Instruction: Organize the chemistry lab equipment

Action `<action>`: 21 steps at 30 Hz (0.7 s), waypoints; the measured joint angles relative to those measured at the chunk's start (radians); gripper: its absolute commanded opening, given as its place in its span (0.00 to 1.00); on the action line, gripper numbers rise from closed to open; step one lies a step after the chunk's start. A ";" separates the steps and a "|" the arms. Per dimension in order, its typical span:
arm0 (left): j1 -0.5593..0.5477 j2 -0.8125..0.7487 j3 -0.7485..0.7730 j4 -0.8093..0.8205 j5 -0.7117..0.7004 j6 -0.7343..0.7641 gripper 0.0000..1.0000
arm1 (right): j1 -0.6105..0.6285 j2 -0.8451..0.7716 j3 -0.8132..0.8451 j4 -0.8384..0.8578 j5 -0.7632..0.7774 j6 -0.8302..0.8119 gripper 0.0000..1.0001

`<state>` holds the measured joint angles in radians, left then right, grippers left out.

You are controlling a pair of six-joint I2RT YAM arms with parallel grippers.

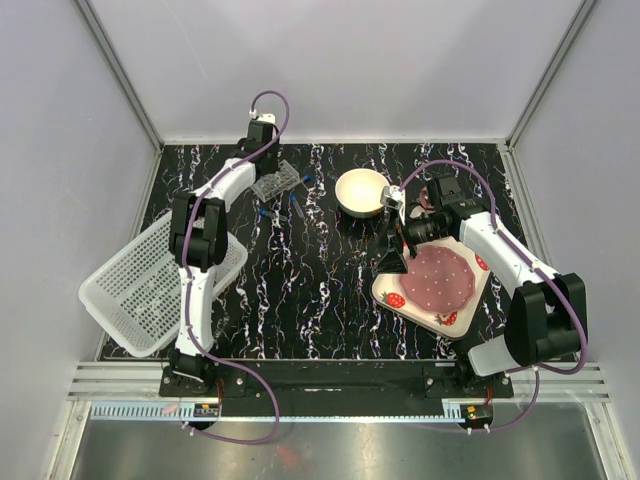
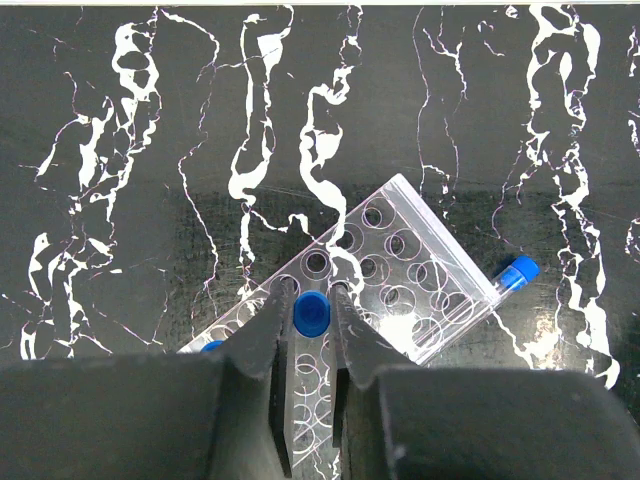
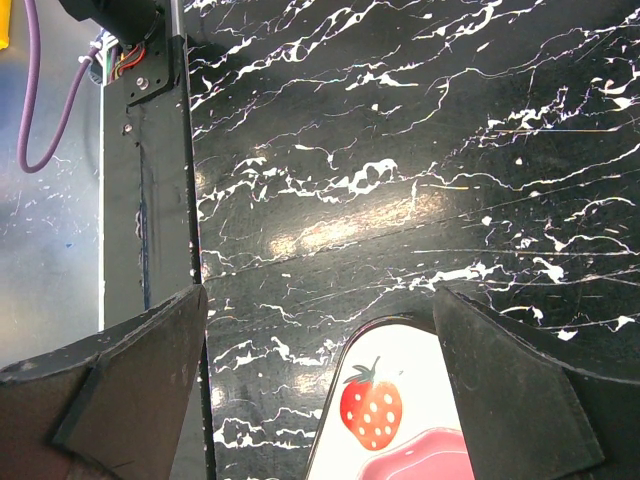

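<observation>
Two fingers [image 2: 262, 335] of the left gripper [image 2: 311, 305] were clamped on a blue-capped tube [image 2: 311, 313], with its cap just over the middle of the clear tube rack [image 2: 400, 265]. The rack lay slanted on the black marbled table [image 2: 130, 150], in its far left part. We could not tell whether the held tube already touched a hole of the rack. A second tube [image 2: 510, 275] lay flat against the right edge of the rack. A few loose tubes [image 1: 295, 208] lay on the table just beside the rack, on its near side.

To the right of the rack stood the white bowl with yellow rim [image 1: 361, 192], between the rack and the right gripper [image 3: 320, 310]. That gripper had its jaws wide apart with nothing between them, and it hung over the corner of the strawberry plate [image 3: 370, 410].

At the left edge of the table the white basket [image 1: 150, 285] sat tilted, partly over the edge, and the left arm passed above its right side.
</observation>
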<state>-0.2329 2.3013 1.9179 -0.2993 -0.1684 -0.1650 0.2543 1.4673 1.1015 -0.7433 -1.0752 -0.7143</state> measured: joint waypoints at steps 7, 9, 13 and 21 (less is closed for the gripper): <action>0.000 0.006 0.001 0.008 0.000 -0.001 0.26 | 0.000 0.000 0.000 -0.004 0.000 0.000 1.00; 0.000 0.006 0.001 0.006 0.000 0.000 0.35 | 0.000 0.000 0.000 -0.005 0.000 0.000 1.00; 0.000 0.005 0.000 0.001 0.000 0.000 0.46 | 0.000 0.000 0.000 -0.006 0.000 -0.001 1.00; 0.000 -0.061 -0.032 0.000 0.000 -0.002 0.57 | 0.000 0.000 0.000 -0.006 0.000 -0.004 1.00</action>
<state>-0.2329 2.2406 1.8862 -0.2993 -0.1680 -0.1665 0.2543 1.4677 1.1015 -0.7494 -1.0752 -0.7185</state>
